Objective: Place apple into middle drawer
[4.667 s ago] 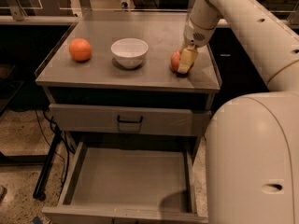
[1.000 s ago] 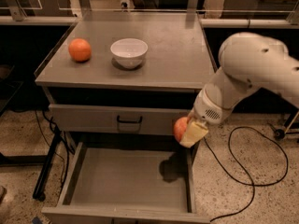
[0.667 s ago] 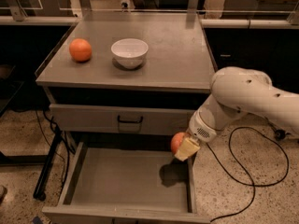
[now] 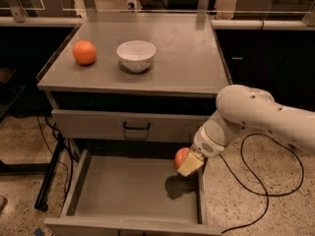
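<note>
One apple [image 4: 180,157]: red, clamped in gripper [image 4: 187,164], hanging above drawer [image 4: 128,193], right rear corner.
Jaws: clenched on apple, near drawer's right wall.
Drawer: pulled out, grey floor.
Countertop [image 4: 189,58]: orange [image 4: 84,52] left, white bowl [image 4: 136,55] beside it.

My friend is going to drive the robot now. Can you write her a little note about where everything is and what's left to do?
Gripper: shut on the apple, held in the air over the right side of the open middle drawer.
Done: drawer is open, apple is picked up.
Left: lower the apple, let go, pull the arm away.
The orange and bowl sit on the cabinet top; leave them.
</note>
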You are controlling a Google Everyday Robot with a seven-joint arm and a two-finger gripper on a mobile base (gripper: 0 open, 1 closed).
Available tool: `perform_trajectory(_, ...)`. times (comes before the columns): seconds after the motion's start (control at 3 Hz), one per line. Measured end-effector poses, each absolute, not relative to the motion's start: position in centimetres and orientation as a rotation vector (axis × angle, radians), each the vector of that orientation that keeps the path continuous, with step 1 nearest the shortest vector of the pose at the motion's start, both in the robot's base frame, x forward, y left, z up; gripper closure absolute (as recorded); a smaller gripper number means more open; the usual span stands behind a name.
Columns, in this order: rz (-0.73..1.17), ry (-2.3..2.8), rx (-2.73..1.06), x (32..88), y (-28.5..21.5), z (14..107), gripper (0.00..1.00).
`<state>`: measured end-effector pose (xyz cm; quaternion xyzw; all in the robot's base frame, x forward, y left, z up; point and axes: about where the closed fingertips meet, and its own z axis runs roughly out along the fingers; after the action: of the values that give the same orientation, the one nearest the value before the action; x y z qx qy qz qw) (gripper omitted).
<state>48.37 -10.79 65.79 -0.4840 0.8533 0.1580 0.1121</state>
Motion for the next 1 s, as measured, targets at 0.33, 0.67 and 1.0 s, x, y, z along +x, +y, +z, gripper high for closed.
perform_trajectory(0.33, 0.495, 2.519, -1.412, 47.9, -10.5, 64.6, 1.00)
perform_trajectory(0.67, 0.593, 2.632, -1.330, 45.6, -9.4, 58.8, 1.00)
perform_trajectory(1.0, 0.672, 2.692, -1.278, 44.9, -8.1, 53.8, 1.00)
